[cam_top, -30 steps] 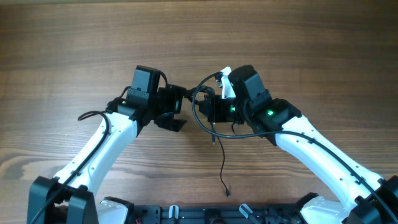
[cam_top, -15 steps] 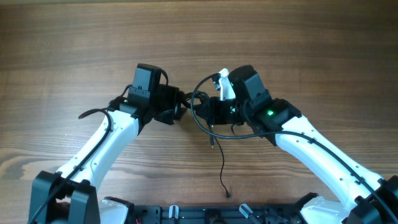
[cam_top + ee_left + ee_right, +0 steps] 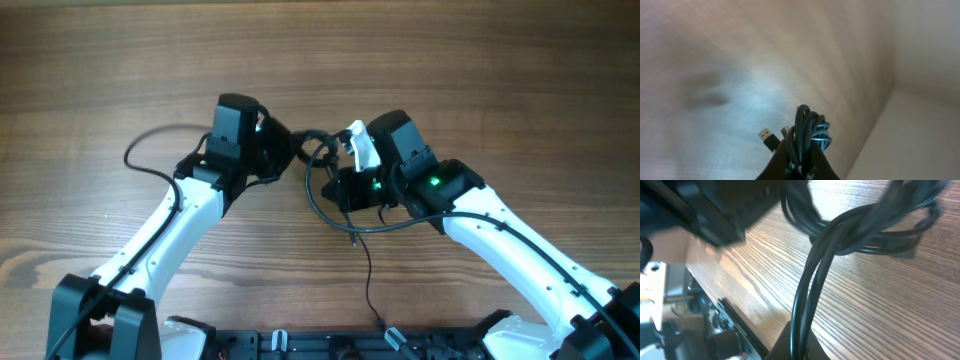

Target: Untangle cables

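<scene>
The cables (image 3: 318,152) are thin black cords knotted in a clump between my two grippers above the table's middle. My left gripper (image 3: 290,150) is shut on the clump's left side. In the left wrist view its gripper (image 3: 801,150) pinches several strands (image 3: 805,125), and a USB plug (image 3: 769,138) sticks out beside them. My right gripper (image 3: 338,180) is shut on two strands (image 3: 805,305) that rise to the knot (image 3: 865,225). A loop (image 3: 318,205) sags below the clump, and one tail (image 3: 369,285) runs toward the front edge.
A thin black cord (image 3: 150,145) arcs over the wooden table (image 3: 480,70) to the left of the left arm. A black rail (image 3: 300,345) runs along the front edge. The left arm's dark body (image 3: 725,205) fills the upper left of the right wrist view.
My left gripper closed on the cable clump and shifted back. The clump rose, the hanging tail was drawn toward the front right, and the cord at the left swept into a wide arc.
</scene>
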Action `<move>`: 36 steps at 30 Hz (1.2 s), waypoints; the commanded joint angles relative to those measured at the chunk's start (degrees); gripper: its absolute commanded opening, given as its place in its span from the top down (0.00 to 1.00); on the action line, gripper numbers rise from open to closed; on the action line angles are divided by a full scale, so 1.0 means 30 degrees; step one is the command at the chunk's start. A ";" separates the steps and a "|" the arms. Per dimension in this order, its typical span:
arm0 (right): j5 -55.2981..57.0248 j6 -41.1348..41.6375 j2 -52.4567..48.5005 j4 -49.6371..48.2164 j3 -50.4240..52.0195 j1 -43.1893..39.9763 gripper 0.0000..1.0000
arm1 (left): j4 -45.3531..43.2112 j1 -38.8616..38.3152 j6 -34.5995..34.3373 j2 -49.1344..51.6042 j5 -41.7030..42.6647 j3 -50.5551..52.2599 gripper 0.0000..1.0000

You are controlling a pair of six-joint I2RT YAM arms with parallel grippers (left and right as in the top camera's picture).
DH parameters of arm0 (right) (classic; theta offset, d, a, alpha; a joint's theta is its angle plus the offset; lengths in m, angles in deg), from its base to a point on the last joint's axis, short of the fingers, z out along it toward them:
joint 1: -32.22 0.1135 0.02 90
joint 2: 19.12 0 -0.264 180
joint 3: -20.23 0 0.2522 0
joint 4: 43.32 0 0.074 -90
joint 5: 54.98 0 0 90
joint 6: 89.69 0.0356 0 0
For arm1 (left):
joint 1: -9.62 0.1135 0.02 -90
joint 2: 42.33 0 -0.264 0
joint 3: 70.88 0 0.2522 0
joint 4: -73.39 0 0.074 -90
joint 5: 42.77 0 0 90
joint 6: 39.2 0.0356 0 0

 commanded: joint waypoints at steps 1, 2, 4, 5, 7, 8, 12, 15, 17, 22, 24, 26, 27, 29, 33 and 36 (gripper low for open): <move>-0.0452 -0.1938 0.0015 0.0313 -0.0306 0.0044 0.96 | -0.1078 -0.0357 1.0775 0.0007 0.3781 -0.0066 0.96; -0.0444 -0.1945 0.0051 0.0357 -0.0306 0.0022 0.96 | -0.0962 -0.0452 1.1861 -0.0073 0.4197 -0.0066 0.96; -0.0466 -0.1938 0.0124 0.0357 -0.0306 -0.0036 0.96 | -0.0444 -0.0546 1.3165 -0.0219 0.4685 -0.0066 0.96; -0.0525 -0.1931 0.0153 0.0357 -0.0306 -0.0124 0.96 | -0.0051 -0.0546 1.3631 -0.0270 0.4692 -0.0066 0.96; -0.0590 -0.1923 0.0255 0.0357 -0.0342 -0.0386 0.96 | 0.0546 -0.0546 1.4178 -0.0270 0.4685 -0.0066 0.96; -0.0583 -0.1916 0.0321 0.0350 -0.0342 -0.0546 0.96 | 0.0750 -0.0546 1.4200 -0.0270 0.4677 -0.0066 0.96; -0.0488 -0.1552 0.0364 0.0015 -0.0335 -0.1464 0.96 | 0.0605 -0.0546 1.5154 -0.0284 0.7023 -0.0066 0.96; -0.0131 -0.1297 0.0364 0.0015 -0.0335 -0.1574 0.96 | -0.0044 -0.0546 1.5147 -0.0306 0.8597 -0.0066 0.96; 0.0393 -0.1064 0.0364 0.0022 -0.0335 -0.1566 0.96 | -0.0597 -0.0539 1.5147 -0.0306 1.0120 -0.0066 0.96; 0.2747 0.0648 0.0364 0.0459 -0.0335 -0.1581 0.96 | -0.0852 -0.0481 1.5147 -0.0393 1.2094 -0.0066 0.96; 0.2885 0.1035 0.0364 0.0240 -0.0335 -0.1581 0.95 | -0.0874 -0.0393 1.5147 -0.0481 1.2626 -0.0066 0.96; 0.2885 0.1676 0.0364 -0.0284 -0.0335 -0.1581 0.94 | -0.0940 -0.0364 1.5140 -0.0554 1.3347 -0.0066 0.96; 0.2878 0.1902 0.0364 -0.0656 -0.0335 -0.1581 0.91 | -0.0947 -0.0386 1.5140 -0.0561 1.3748 -0.0066 0.96; 0.2805 0.2186 0.0364 -0.1275 -0.0335 -0.1581 0.89 | -0.0845 -0.0386 1.5140 -0.0554 1.4324 -0.0066 0.96; 0.2433 0.2739 0.0364 -0.1654 -0.0335 -0.1581 0.89 | -0.0896 -0.0255 1.4367 -0.0554 1.4229 -0.0066 0.96; 0.1399 0.2718 0.0408 -0.1647 -0.0335 -0.1588 0.65 | -0.1122 0.0408 1.2706 -0.0554 1.3792 -0.0066 0.96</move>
